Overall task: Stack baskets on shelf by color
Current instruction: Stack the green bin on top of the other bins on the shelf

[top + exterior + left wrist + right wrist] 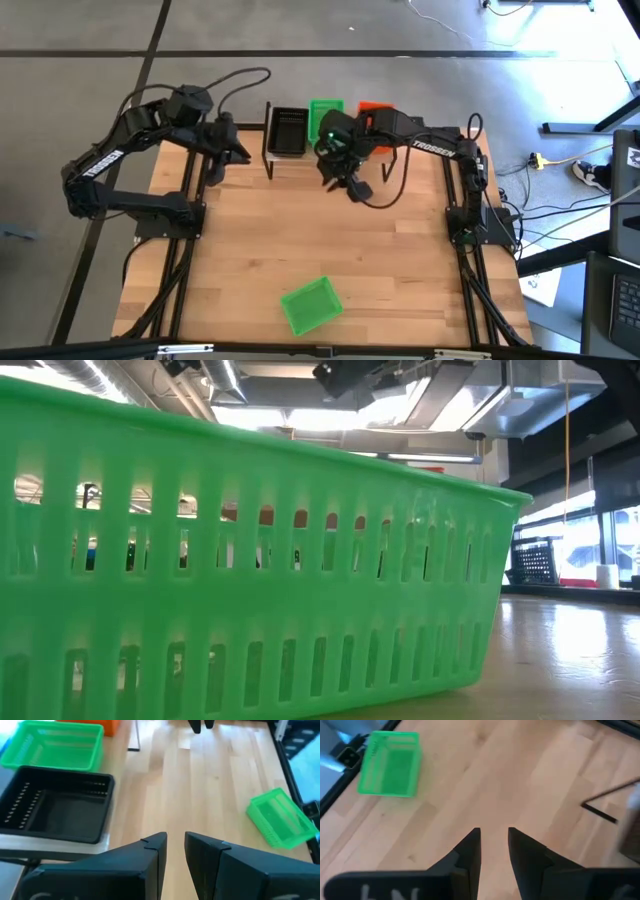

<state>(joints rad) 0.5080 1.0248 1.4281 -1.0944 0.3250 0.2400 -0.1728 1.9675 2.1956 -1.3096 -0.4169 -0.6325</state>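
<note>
The shelf (300, 160) stands at the far edge of the bench (260, 250). It carries a black basket (288, 130) on its left section, a green basket (325, 108) in the middle and an orange basket (372, 107) on the right. How many baskets are nested in each position cannot be told from above. One loose green basket (311, 305) lies alone near the front edge of the bench, turned slightly askew and well apart from both arms.

The left claw (214, 170) hangs just left of the shelf, beside the black basket. Its fingers (150, 851) stand close together with a narrow gap and hold nothing. The right claw (348, 185) hangs over the bench just in front of the shelf's middle. Its fingers (470, 847) are likewise slightly parted and empty.

The loose green basket appears to be the remaining item; its likely destination is the green position on the shelf.

Handling judgement: the basket is thin perforated plastic, so it is probably light and somewhat flexible, with smooth walls that may slip. The recommended hold is on one wall at the rim, one finger inside and one outside. A light basket can slide on the bench if nudged before the fingers close
</note>
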